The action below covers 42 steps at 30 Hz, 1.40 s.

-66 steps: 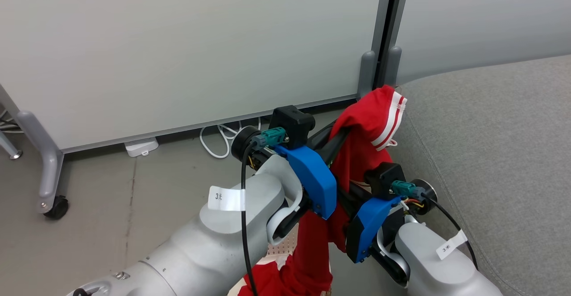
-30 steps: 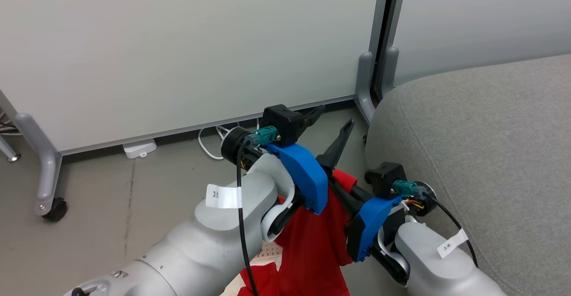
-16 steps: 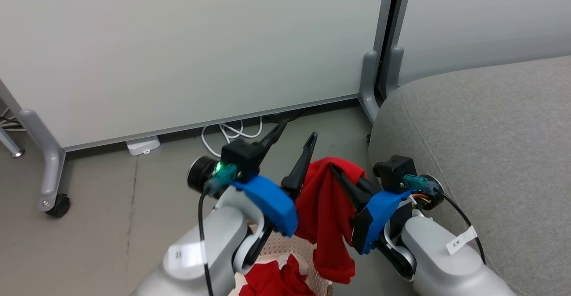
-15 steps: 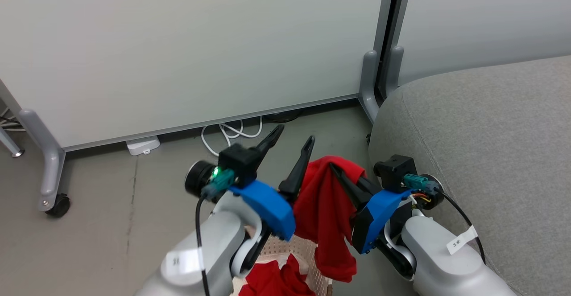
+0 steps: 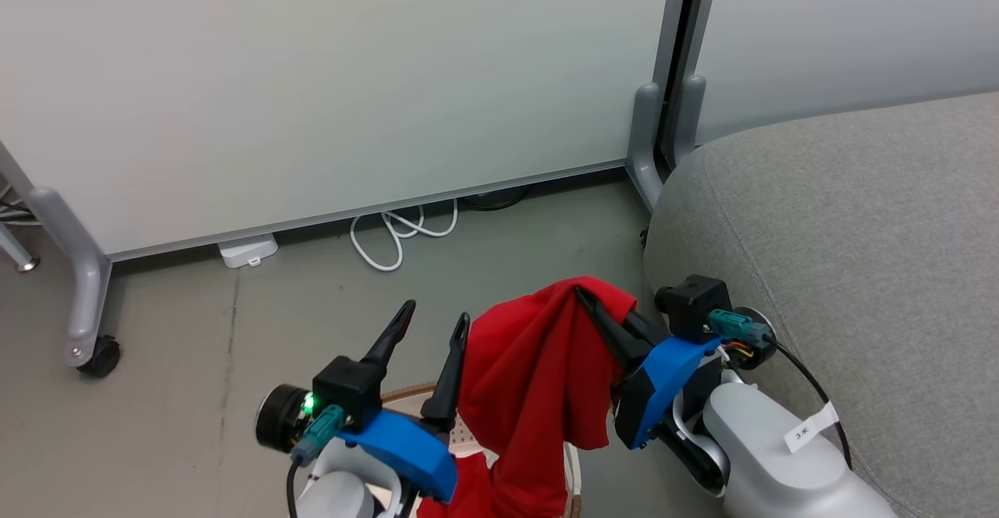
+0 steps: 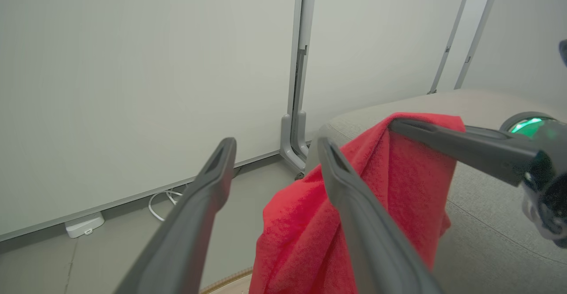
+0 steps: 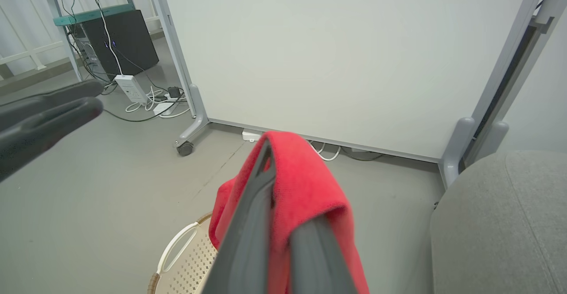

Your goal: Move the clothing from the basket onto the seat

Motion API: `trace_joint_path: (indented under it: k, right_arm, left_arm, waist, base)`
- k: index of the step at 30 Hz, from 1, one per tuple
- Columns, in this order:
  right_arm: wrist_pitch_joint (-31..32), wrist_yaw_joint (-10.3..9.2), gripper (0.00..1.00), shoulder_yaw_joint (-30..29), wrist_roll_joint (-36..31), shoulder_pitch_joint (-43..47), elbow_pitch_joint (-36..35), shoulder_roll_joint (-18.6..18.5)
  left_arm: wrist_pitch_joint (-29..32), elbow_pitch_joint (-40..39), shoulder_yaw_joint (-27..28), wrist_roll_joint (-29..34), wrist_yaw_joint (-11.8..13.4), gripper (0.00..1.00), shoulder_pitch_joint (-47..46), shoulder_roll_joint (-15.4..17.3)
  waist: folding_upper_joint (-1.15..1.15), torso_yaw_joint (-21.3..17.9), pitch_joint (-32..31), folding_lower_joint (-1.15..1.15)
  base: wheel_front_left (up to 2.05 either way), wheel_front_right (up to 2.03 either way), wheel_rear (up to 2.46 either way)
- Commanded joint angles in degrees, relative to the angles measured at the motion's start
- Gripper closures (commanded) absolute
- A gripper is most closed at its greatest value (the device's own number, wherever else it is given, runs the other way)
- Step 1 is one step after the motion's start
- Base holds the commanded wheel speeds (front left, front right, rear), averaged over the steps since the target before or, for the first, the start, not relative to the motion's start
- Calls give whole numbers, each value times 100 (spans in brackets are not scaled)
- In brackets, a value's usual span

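A red garment (image 5: pixel 538 370) hangs from my right gripper (image 5: pixel 584 296), which is shut on its top fold just left of the grey seat (image 5: pixel 843 253). The cloth drapes down into the cream basket (image 5: pixel 471 445), where more red fabric (image 5: pixel 468 491) lies. My left gripper (image 5: pixel 437 313) stands open and empty, lower and to the left of the garment, above the basket rim. The left wrist view has its fingers (image 6: pixel 212 179) spread, with the garment (image 6: pixel 398 174) beside them. In the right wrist view the garment (image 7: pixel 305 183) covers the right gripper (image 7: pixel 283 161) above the basket (image 7: pixel 186 258).
A pale partition panel (image 5: pixel 351 81) on grey wheeled legs (image 5: pixel 86 299) stands behind. A white cable (image 5: pixel 398 233) and a white adapter (image 5: pixel 248 251) lie on the grey floor (image 5: pixel 179 362). In the right wrist view a black box (image 7: pixel 119 41) and cables sit far left.
My left gripper, open since letting go of the garment, has dropped down and left toward the basket. The right gripper has kept its hold, and the garment hangs from it alone.
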Motion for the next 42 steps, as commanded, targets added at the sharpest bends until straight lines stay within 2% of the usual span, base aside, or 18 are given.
trace_joint_path:
  k: [1,8,21,28,42]
  right_arm:
    - [-30,1,100,-28,-39,84,-36,-33]
    - [-31,1,100,-65,-117,89,-47,-53]
    - [-31,1,100,-130,-150,159,-65,-73]
    - [-15,1,100,-152,-204,108,-136,-92]
    - [64,1,100,-87,-282,162,-289,-60]
  left_arm:
    - [-27,-21,140,128,-66,0,156,-17]
    - [-27,-7,616,533,-262,0,496,-123]
    - [-27,9,1069,947,-522,0,638,-349]
    - [-26,85,1142,1069,-618,0,636,-436]
    - [-27,135,1178,1164,-701,0,538,-506]
  waist:
    - [0,-4,6,0]
    - [0,-10,49,0]
    - [0,-110,59,0]
    - [0,-463,78,0]
    - [0,-1477,234,0]
  base:
    - [0,0,0]
    - [0,0,0]
    - [0,0,0]
    - [0,0,0]
    - [0,0,0]
